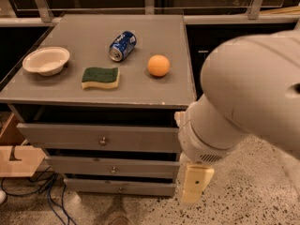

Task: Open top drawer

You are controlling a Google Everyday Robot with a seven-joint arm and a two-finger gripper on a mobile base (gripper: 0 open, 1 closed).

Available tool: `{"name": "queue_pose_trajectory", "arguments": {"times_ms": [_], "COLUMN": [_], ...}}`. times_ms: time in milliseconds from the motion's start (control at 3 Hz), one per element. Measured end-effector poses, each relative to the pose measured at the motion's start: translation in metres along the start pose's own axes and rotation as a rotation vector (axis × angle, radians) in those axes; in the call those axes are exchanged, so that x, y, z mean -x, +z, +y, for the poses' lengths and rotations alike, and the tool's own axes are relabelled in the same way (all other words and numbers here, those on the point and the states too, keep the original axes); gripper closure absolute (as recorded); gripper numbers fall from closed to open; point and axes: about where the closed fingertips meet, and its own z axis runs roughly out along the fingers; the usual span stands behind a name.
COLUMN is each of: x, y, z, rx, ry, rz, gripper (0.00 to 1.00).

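The top drawer is the wide grey front just under the cabinet top, with a small round metal knob near its middle. A dark gap shows between it and the top. Its inside is hidden. My gripper is the cream part hanging below the big white arm. It is at the cabinet's right front corner, about level with the cabinet top and well right of the knob, touching nothing that I can see.
Two narrower grey drawer fronts sit below. On the cabinet top lie a white bowl, a green sponge, a blue can and an orange. Cables and a wooden box are at the left.
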Motion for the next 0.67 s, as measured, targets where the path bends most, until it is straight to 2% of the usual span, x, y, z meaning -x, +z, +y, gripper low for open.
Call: {"name": "queue_pose_trajectory", "arguments": {"times_ms": [333, 667], "x": [0.0192, 0.0194], "y": [0.0702, 0.0725], "z": [-0.001, -0.0014], "rx": [0.03, 0.031], "ry": [-0.089, -0.089], "rz": [-0.027, -0.029], "gripper": [0.0, 0.0]}}
